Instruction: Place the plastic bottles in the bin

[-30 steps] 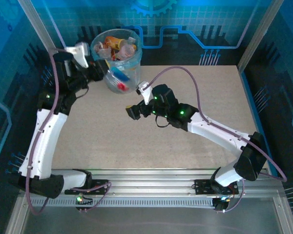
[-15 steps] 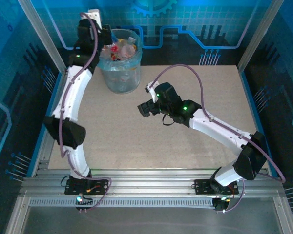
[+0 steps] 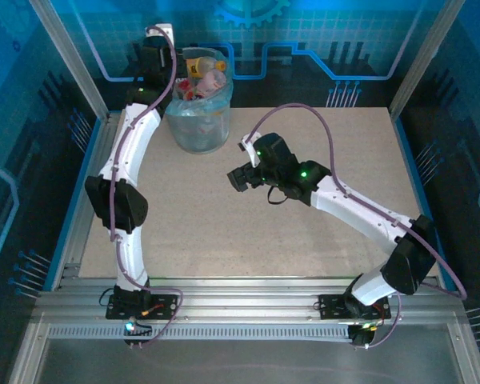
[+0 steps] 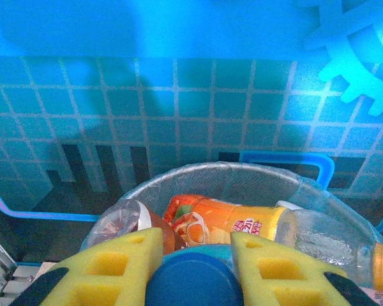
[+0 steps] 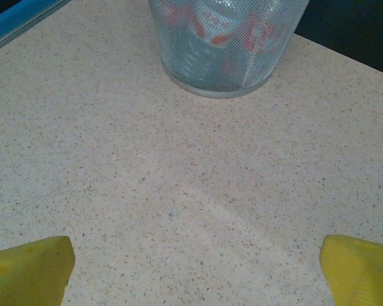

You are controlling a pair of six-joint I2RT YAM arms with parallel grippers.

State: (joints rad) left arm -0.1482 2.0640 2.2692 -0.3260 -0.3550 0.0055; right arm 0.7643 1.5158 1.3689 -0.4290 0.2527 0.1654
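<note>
The grey mesh bin point(image 3: 198, 128) with its light-blue liner stands at the back left of the table, with several plastic bottles point(image 3: 208, 78) piled inside. My left gripper point(image 3: 164, 66) hovers at the bin's back-left rim, shut on a bottle with a blue cap point(image 4: 193, 280) that sits between its yellow fingers point(image 4: 115, 264). Under that cap in the left wrist view lie an orange-labelled bottle point(image 4: 233, 222), a brown one point(image 4: 156, 226) and a clear one point(image 4: 332, 245), within the bin's rim point(image 4: 230, 169). My right gripper point(image 3: 237, 178) stands open over mid-table, nothing between its fingers point(image 5: 25, 271).
The right wrist view shows bare speckled tabletop point(image 5: 198, 191) running up to the bin's base point(image 5: 226, 70). Aluminium frame posts point(image 3: 68, 56) and blue printed walls close in the back and sides. A rail point(image 3: 248, 308) runs along the near edge.
My left arm rose from beside the bin's lower left side and swung up to its back-left rim, carrying the bottle. The right arm drew back slightly to the right.
</note>
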